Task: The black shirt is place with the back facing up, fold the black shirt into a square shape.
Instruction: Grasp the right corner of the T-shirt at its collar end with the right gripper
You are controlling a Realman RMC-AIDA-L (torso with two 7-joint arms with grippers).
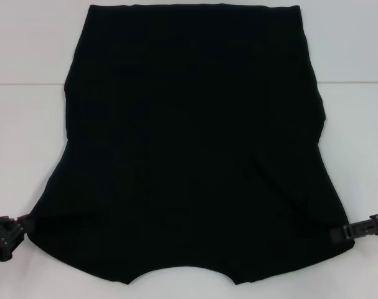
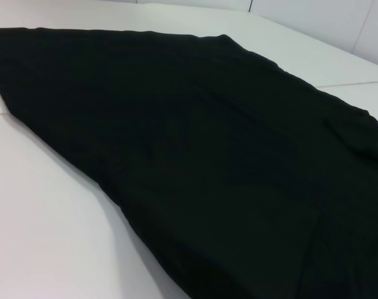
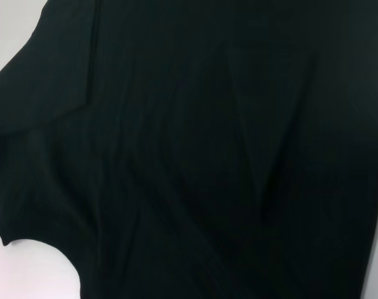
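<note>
The black shirt (image 1: 195,143) lies spread on the white table (image 1: 27,131), its neck cut-out at the near edge. It fills most of the left wrist view (image 2: 226,162) and the right wrist view (image 3: 195,156). My left gripper (image 1: 19,225) is at the shirt's near left sleeve corner, and the fabric tapers into it. My right gripper (image 1: 339,233) is at the near right sleeve corner, with the cloth flat beneath it. Only the left looks shut on its sleeve tip. A diagonal crease runs through the fabric near the right side.
Bare white table (image 2: 45,237) lies left and right of the shirt. A seam line crosses the table in the upper third of the head view. The shirt's far hem reaches the far edge of the head view.
</note>
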